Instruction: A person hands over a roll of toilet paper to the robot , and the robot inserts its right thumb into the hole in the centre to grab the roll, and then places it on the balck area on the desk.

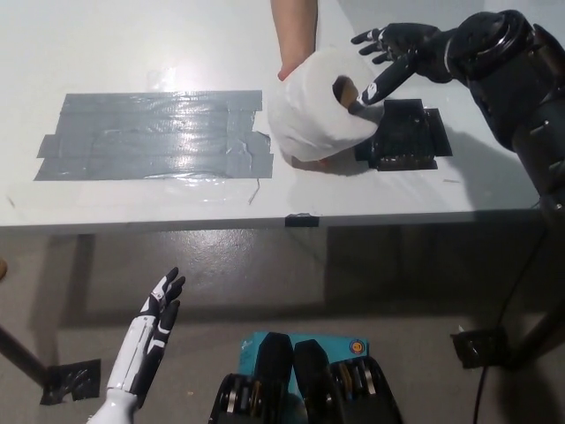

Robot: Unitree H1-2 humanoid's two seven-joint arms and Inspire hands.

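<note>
**Thumb at the core, roll not yet taken**

The roll of toilet paper (316,110) is held up by a person's hand (296,40) above the white desk (132,44), just left of the black area (406,134) and partly covering its left edge. The roll is judged light and soft — its outer layers look loose and rumpled, so a squeeze from outside would crush it. The stiffer part is the cardboard core (344,91), seen as a brown hole facing the robot's right; that is where hold should be taken, from inside.

The black right hand (397,53) is spread, fingers apart, nothing grasped. Its thumb is pointed down toward the hole, the tip at or just inside the rim; how deep it sits cannot be told. The white left hand (150,331) is idle, held low below the desk's front edge, fingers loosely extended.

For the placing, little travel is judged necessary — the black area lies directly beside and under the roll. Open desk is seen to the right and front of that patch. The grey taped patch (150,132) lies well to the left, out of the path. The near desk edge runs close to the black area, so a roll set on its curved side could wander toward it.
</note>
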